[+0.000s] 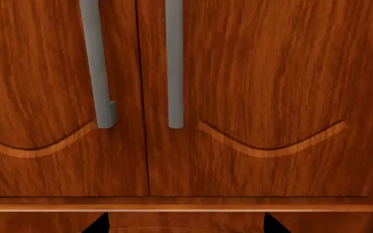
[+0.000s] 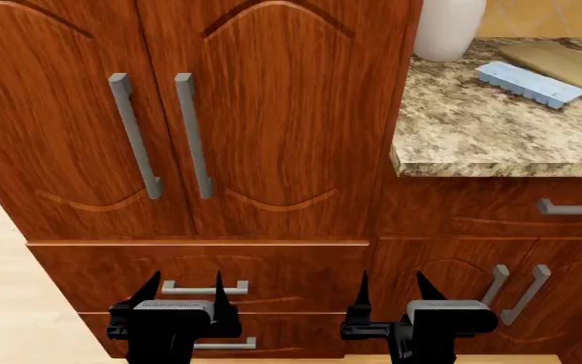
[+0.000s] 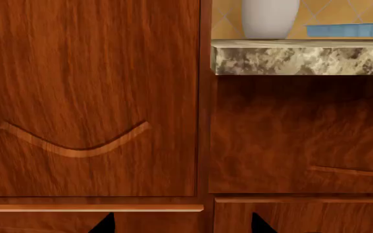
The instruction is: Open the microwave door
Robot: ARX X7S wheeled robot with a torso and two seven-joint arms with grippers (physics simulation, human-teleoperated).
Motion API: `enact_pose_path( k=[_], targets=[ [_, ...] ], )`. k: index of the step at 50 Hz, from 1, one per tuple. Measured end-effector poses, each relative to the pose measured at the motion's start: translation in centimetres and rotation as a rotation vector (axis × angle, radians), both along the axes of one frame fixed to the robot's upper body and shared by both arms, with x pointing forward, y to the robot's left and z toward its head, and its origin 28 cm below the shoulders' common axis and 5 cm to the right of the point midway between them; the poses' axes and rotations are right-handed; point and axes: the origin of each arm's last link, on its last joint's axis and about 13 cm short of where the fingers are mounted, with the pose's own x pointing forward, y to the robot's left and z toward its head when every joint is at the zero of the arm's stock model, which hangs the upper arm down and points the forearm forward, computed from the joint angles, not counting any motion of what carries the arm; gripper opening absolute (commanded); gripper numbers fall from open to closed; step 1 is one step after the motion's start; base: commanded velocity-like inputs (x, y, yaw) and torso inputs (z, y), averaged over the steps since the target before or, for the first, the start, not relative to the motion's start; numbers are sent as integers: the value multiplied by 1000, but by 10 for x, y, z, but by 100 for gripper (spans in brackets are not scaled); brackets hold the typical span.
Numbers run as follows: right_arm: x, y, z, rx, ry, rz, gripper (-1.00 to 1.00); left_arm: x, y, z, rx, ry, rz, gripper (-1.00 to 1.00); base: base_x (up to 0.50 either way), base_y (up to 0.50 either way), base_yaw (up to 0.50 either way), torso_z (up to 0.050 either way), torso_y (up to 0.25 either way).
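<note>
The microwave and its door are out of view in all three views. My left gripper (image 2: pixel 185 287) is low in the head view, in front of the drawers under the tall cabinet. It is open, with nothing between its dark fingertips (image 1: pixel 99 224). My right gripper (image 2: pixel 392 287) hangs beside it to the right, near the seam between the tall cabinet and the counter unit. It is also open and empty, and only its fingertips (image 3: pixel 259 224) show in the right wrist view.
A tall wooden cabinet (image 2: pixel 270 114) with two grey bar handles (image 2: pixel 194 136) fills the view ahead, with drawers (image 2: pixel 205 288) below it. At the right a granite counter (image 2: pixel 473 129) carries a white jar (image 2: pixel 448 26), a blue tray (image 2: pixel 529 83) and a wooden board (image 2: pixel 564 64).
</note>
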Motion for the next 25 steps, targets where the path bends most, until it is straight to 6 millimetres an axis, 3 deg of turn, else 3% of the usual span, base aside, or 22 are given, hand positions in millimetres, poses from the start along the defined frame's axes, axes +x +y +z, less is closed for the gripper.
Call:
enact_pose_path(
  k=[7, 16, 25],
  targets=[
    [0, 0, 0, 3, -1, 2, 100, 0, 0, 2, 0, -9, 4, 100, 0, 0, 0, 0, 0],
    [1, 0, 4, 11, -24, -8, 100, 0, 0, 11, -22, -59, -9, 100, 0, 0, 0, 48, 0],
    [11, -2, 36, 34, -153, -45, 100, 10, 1, 55, -20, -197, -23, 100, 0, 0, 0, 50, 0]
  ],
)
